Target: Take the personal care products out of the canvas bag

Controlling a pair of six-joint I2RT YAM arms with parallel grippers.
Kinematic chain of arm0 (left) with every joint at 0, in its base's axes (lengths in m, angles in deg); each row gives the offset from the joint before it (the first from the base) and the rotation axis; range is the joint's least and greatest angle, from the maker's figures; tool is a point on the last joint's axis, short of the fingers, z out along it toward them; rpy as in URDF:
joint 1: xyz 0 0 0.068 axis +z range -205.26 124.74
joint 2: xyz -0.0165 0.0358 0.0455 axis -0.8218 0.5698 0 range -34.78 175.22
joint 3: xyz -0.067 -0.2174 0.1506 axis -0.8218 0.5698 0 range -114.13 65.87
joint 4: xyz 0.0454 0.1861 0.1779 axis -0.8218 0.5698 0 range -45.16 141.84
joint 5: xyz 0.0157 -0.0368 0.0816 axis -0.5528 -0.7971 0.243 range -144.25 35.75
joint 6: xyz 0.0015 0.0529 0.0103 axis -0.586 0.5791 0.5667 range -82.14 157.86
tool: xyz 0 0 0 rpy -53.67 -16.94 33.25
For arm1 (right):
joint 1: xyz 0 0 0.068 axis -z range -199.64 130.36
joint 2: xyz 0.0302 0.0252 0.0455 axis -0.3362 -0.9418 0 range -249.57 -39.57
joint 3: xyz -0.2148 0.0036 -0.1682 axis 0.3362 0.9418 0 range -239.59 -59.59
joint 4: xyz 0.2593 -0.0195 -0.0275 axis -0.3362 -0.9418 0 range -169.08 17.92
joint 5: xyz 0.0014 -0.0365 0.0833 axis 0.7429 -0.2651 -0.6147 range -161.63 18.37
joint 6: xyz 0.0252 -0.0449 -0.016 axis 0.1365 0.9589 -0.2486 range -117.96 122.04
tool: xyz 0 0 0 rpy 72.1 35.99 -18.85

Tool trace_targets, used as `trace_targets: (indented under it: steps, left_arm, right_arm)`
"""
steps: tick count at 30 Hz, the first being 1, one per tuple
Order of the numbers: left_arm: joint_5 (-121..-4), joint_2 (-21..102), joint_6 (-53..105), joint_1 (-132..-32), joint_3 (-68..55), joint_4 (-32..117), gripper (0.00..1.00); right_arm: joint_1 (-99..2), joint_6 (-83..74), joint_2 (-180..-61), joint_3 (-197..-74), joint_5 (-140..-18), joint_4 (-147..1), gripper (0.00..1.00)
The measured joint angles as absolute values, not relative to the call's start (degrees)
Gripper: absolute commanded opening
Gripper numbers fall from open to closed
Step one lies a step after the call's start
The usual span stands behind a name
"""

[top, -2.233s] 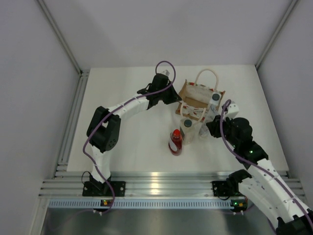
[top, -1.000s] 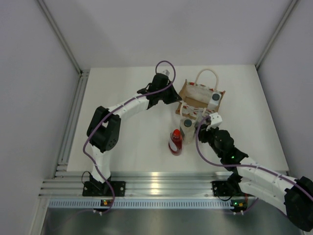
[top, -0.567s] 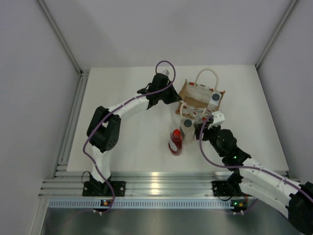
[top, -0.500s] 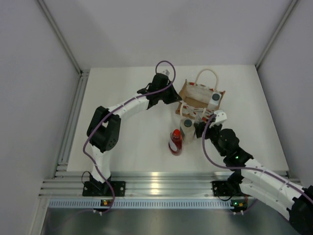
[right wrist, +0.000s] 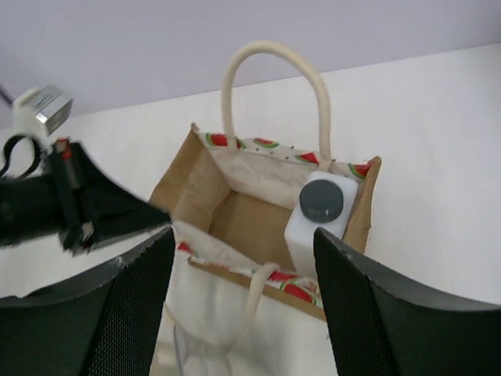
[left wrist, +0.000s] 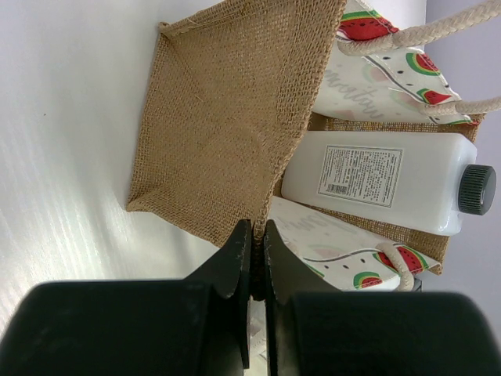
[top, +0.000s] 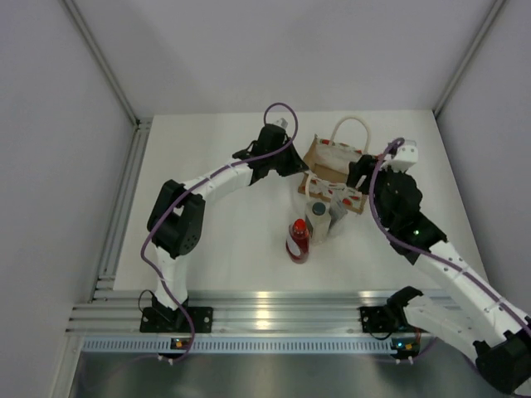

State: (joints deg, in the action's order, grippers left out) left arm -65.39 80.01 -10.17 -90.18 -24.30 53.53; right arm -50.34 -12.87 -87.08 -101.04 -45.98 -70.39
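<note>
The canvas bag (top: 332,157) stands open at the back of the table, its left edge pinched in my left gripper (top: 300,172), whose jaws are shut on the burlap (left wrist: 257,235). One whitish bottle with a dark cap (right wrist: 321,210) stands inside the bag's right corner (left wrist: 376,178). My right gripper (right wrist: 243,239) hovers open above the bag's mouth (top: 358,174), holding nothing. In front of the bag stand a red bottle (top: 298,240), a whitish bottle with a grey cap (top: 318,220) and a slim grey container (top: 337,214).
The bag's cream rope handles (right wrist: 274,59) arch over its far side and droop over its near side (right wrist: 258,313). White enclosure walls rise around the table; an aluminium rail (top: 265,319) runs along the near edge.
My right gripper opened beside the bottles standing in front of the bag, then rose and swung back over the bag's mouth. The left arm held still.
</note>
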Motion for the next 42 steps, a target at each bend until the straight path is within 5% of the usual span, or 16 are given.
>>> trace_targets:
  steps: [17, 42]
  left_arm:
    - [-65.45, 79.98, -9.93, -90.16, -24.3, 53.58, 0.0]
    - [-65.98, 79.98, -9.1, -90.02, -24.3, 53.58, 0.0]
  right_arm:
    - [-36.53, -22.62, -119.14, -126.66, -49.71, -92.95, 0.51]
    - [-35.26, -23.08, -128.48, -129.47, -48.82, -94.45, 0.55]
